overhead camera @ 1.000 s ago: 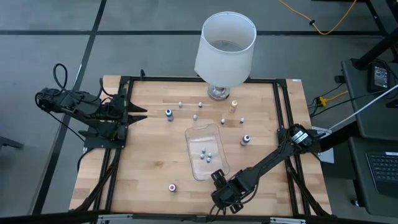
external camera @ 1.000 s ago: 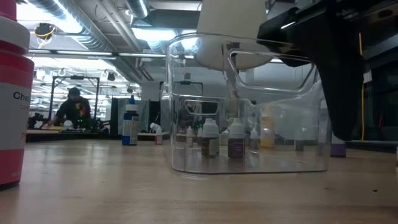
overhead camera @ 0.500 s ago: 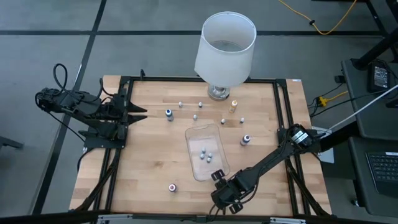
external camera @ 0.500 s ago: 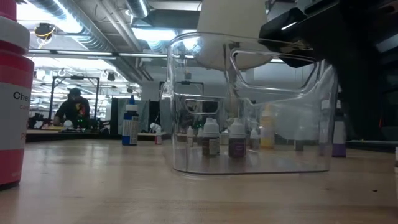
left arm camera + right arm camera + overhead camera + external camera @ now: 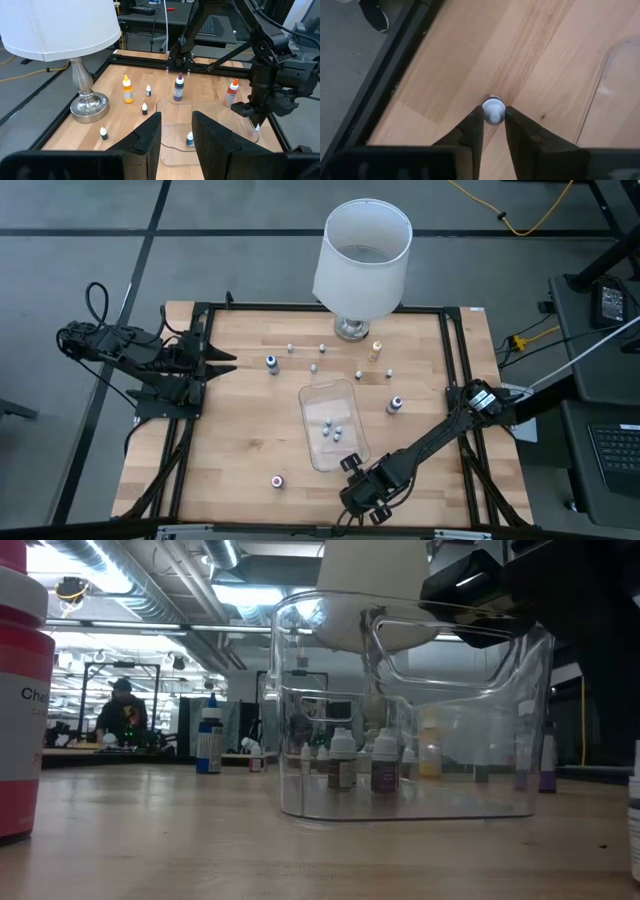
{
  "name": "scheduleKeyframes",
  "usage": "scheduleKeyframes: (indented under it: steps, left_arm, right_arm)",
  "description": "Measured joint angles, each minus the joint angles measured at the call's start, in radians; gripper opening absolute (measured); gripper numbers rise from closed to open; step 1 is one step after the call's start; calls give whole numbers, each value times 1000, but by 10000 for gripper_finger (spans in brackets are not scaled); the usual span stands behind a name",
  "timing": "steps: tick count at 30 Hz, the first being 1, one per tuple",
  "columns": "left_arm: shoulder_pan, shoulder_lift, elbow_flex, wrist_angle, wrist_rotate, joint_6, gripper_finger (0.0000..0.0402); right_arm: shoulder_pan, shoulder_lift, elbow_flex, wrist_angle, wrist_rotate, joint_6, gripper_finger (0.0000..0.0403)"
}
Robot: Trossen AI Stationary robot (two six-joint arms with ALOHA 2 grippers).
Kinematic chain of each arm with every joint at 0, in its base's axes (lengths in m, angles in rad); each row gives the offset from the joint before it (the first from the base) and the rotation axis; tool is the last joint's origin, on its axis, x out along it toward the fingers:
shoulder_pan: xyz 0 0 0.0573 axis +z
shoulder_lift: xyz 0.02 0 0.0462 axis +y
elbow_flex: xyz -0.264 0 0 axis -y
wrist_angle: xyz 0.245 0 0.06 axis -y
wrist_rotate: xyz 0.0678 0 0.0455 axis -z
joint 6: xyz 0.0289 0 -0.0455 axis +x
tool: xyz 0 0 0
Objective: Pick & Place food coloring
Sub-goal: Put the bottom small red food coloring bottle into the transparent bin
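Roughly a third done, I'd say. A few food coloring bottles point(image 5: 331, 427) already sit in the clear tray point(image 5: 316, 402); the others are scattered on the table point(image 5: 230, 440) toward the lamp point(image 5: 362, 260). The right gripper point(image 5: 493, 125) pinches a white-capped bottle point(image 5: 493, 108) by the near edge, beside the tray. The left gripper point(image 5: 177, 131) waits half-open and empty at the left edge.

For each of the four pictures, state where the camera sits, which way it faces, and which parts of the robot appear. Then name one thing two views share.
High: overhead, straight down; both arms, right gripper.
Low: table height, level; clear rectangular plastic tray, dark arm above.
Left wrist: across table; own fingers, left gripper.
Right wrist: downward; fingers around white-capped tiny bottle.
Shared: large white lamp, high and left wrist.
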Motion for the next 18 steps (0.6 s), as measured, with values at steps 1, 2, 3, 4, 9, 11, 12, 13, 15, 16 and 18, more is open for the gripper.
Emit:
scheduleKeyframes:
  steps: [1,2,3,4,9,11,12,13,15,16,18]
  left_arm:
    - [0,0,0,0,0,0,104]
    - [0,0,0,0,0,0,104]
    - [0,0,0,0,0,0,104]
    - [0,0,0,0,0,0,104]
    - [0,0,0,-9,0,0,104]
    - [0,0,0,-14,0,0,104]
    - [0,0,0,-14,0,1,104]
    - [0,0,0,-15,0,1,104]
    - [0,0,0,-15,0,1,104]
    - [0,0,0,-15,0,1,104]
    - [0,0,0,-15,0,1,104]
  right_arm:
    - [0,0,0,0,0,0,75]
    - [0,0,0,0,-1,0,70]
    - [0,0,0,0,-1,0,67]
    - [0,-2,0,0,-1,0,64]
    - [1,-8,-1,-10,-10,0,59]
    - [1,-9,-1,-10,-10,1,62]
    - [1,-9,-1,-11,-10,1,63]
    - [1,-9,0,-14,-10,1,64]
    - [1,-9,15,-51,-9,0,63]
    - [1,-9,27,-69,-8,-4,62]
    - [1,-10,51,-115,4,-10,58]
